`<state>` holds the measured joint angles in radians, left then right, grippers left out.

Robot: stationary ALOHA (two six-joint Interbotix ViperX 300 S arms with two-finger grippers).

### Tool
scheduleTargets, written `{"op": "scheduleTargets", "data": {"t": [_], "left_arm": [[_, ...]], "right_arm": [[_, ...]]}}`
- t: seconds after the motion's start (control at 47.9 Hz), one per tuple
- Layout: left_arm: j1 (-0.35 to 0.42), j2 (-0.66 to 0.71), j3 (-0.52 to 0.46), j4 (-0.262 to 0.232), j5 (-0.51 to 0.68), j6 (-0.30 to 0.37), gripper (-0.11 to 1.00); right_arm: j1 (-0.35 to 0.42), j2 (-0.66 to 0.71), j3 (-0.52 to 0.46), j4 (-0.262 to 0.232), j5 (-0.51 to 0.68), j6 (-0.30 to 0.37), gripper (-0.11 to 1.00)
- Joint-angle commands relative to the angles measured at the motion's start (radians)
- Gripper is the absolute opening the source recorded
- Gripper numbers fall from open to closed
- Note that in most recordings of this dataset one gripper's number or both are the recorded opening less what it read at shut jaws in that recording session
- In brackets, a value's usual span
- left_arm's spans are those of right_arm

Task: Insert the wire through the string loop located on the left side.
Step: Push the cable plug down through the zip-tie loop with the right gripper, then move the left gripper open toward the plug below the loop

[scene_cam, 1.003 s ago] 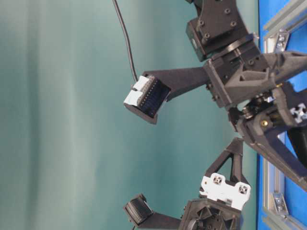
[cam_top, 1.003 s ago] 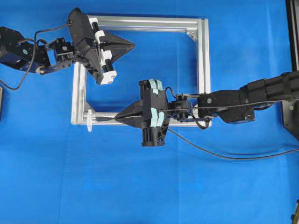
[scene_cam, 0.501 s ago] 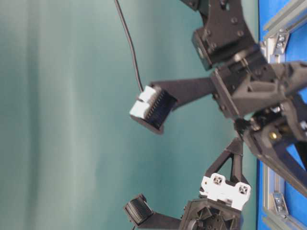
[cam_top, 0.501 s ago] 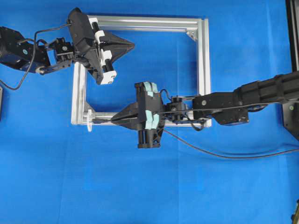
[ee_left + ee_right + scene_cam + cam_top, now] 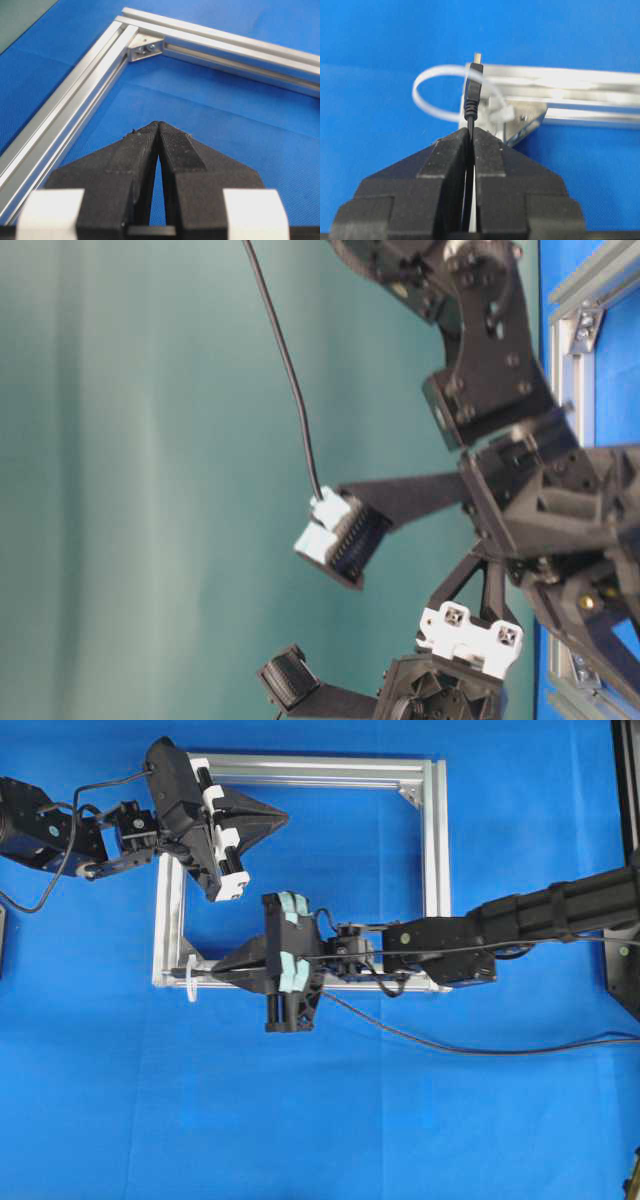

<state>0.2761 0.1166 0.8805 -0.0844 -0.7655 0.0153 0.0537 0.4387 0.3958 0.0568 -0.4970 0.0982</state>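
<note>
My right gripper (image 5: 215, 969) (image 5: 471, 130) is shut on the wire (image 5: 430, 1042), a thin black cable that trails away to the right. It points left along the frame's lower bar. The slim plug (image 5: 473, 90) sticks out beyond the fingertips. The plug's silvery tip (image 5: 477, 57) crosses the upper strand of the whitish string loop (image 5: 432, 82) (image 5: 190, 984) at the frame's lower left corner. Whether the plug passes through the loop I cannot tell. My left gripper (image 5: 285, 817) (image 5: 158, 123) is shut on nothing, hanging inside the frame's upper left corner.
The square silver aluminium frame (image 5: 435, 870) (image 5: 75, 100) (image 5: 570, 85) lies on the blue mat. My right arm (image 5: 540, 915) stretches across the frame's lower right corner. A dark stand edge (image 5: 625, 780) runs along the right side.
My right gripper has slid left along the frame's lower bar with the wire, bringing the plug up to the string loop. The left arm has not moved.
</note>
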Motion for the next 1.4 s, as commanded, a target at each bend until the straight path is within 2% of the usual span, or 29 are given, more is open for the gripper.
{"op": "scheduleTargets", "data": {"t": [0.0,0.272,0.773,1.003,1.378], "left_arm": [[0.002,-0.034,-0.006,0.003,-0.005,0.0,0.0],[0.002,-0.035,-0.002,0.003,-0.005,0.0,0.0],[0.002,-0.051,0.025,0.003,0.0,0.0,0.0],[0.006,-0.115,0.114,0.003,0.0,-0.003,0.0],[0.075,-0.27,0.324,0.002,0.002,-0.012,0.0]], "right_arm": [[-0.002,-0.011,-0.04,-0.002,-0.002,-0.002,-0.1],[-0.003,0.034,-0.1,-0.002,0.029,-0.002,-0.1],[-0.003,0.035,-0.1,-0.002,0.031,-0.002,-0.1],[-0.003,0.034,-0.098,-0.002,0.031,-0.002,-0.1],[-0.003,0.035,-0.098,-0.002,0.031,-0.002,-0.1]]}}
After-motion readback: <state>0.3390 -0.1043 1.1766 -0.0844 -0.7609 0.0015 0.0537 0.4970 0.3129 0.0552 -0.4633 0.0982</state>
